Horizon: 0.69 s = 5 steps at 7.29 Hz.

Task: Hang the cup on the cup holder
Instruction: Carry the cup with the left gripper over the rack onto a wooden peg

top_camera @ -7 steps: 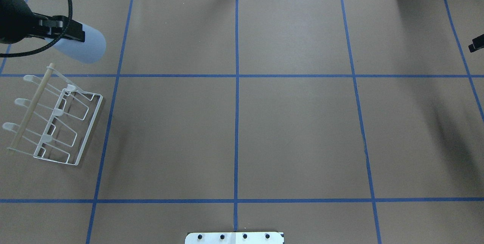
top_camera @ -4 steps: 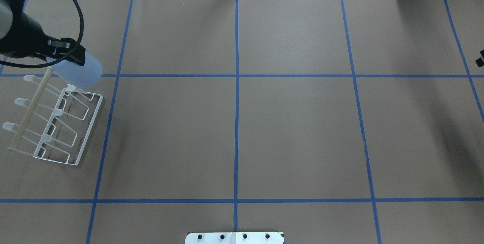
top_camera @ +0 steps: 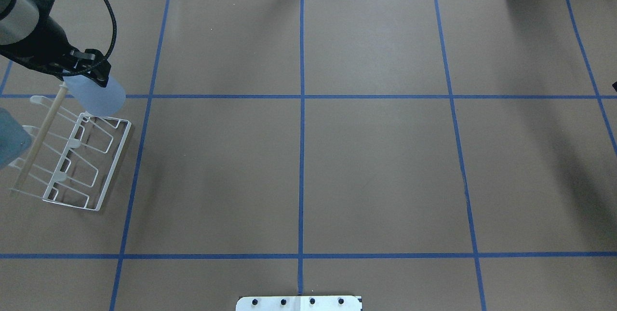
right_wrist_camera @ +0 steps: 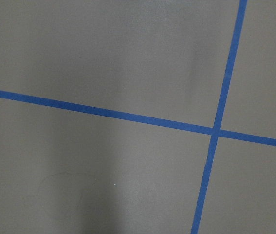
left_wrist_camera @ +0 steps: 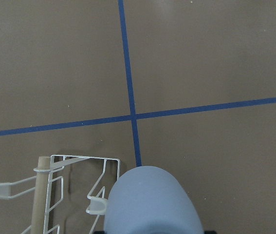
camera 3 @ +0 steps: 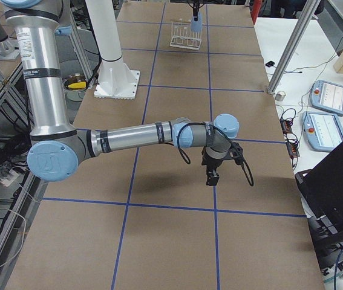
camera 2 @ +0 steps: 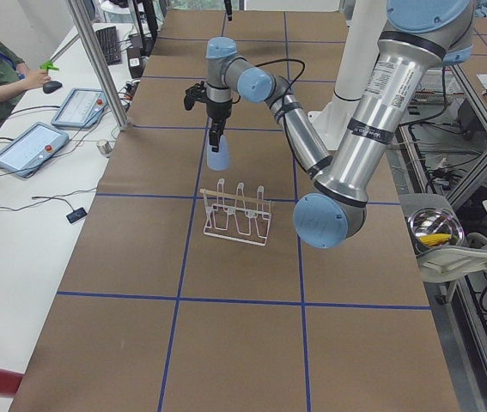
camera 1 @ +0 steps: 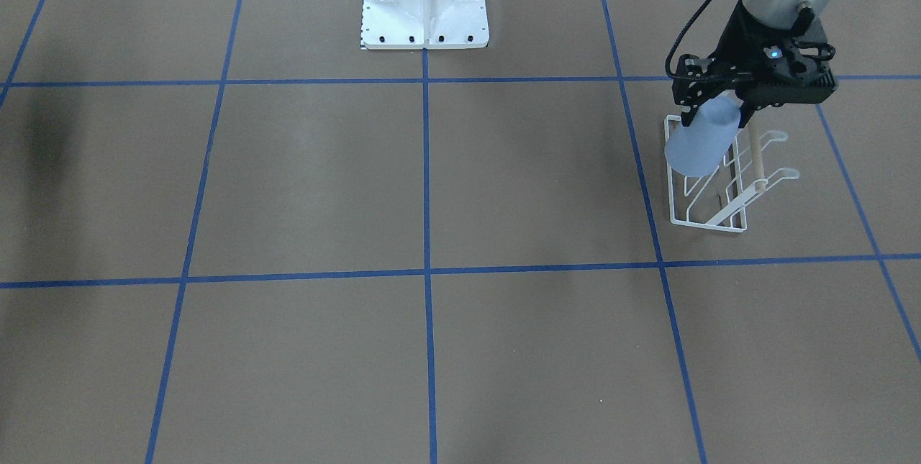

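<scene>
Camera facing me: I am pinching the pale blue, smooth, tapered plastic tumbler (camera 1: pixel 701 144) by its narrower end in my left jaws. It is hanging tilted, wider end down, over the white wire rack with the light wooden top rod (camera 1: pixel 709 223).

Overhead, the tumbler (top_camera: pixel 99 99) is sitting above the rack's end away from my base, over the brown paper-covered desk (top_camera: pixel 337 181).

From the left side camera, the tumbler is hanging in the air, apart from the rack.

My left wrist camera is looking past the tumbler (left_wrist_camera: pixel 150 202) at the rack's corner (left_wrist_camera: pixel 84 158).

I am judging the tumbler light and stiff but slick. Its taper is inviting slippage, so I am favouring a firm pinch near the narrow end.

My right jaws are hovering well apart from all this, above bare desk. Whether they are spread, I cannot tell.
</scene>
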Tool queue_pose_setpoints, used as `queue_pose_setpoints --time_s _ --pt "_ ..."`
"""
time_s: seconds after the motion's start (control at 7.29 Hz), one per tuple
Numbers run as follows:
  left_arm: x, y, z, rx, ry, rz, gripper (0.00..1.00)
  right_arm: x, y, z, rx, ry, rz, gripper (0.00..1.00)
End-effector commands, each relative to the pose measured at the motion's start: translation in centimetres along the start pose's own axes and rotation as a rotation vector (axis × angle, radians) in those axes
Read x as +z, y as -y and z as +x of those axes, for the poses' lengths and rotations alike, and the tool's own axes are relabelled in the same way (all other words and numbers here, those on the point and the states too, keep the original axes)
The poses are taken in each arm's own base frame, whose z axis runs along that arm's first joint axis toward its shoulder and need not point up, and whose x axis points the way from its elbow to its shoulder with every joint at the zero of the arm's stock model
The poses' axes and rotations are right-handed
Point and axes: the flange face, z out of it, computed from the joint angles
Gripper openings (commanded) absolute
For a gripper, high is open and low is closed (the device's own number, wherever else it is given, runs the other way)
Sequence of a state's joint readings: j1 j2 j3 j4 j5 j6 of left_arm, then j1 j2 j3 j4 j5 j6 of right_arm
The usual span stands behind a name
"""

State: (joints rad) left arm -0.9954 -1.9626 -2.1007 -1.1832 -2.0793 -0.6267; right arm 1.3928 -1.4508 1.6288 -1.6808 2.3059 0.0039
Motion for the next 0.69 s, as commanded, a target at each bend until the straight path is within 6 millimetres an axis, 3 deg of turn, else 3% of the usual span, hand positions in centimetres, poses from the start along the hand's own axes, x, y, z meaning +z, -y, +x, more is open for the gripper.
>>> queue_pose_setpoints --time_s 0.0,0.55 --pt "1.2 1.0 -1.4 0.031 0.018 -0.025 0.00 0.1 -0.1 0.0 0.001 0.003 -0.001 1.00" --pt "2.8 1.2 -2.2 0.037 0.032 -0.055 0.00 0.2 0.0 0.0 -0.001 0.009 -0.002 1.00"
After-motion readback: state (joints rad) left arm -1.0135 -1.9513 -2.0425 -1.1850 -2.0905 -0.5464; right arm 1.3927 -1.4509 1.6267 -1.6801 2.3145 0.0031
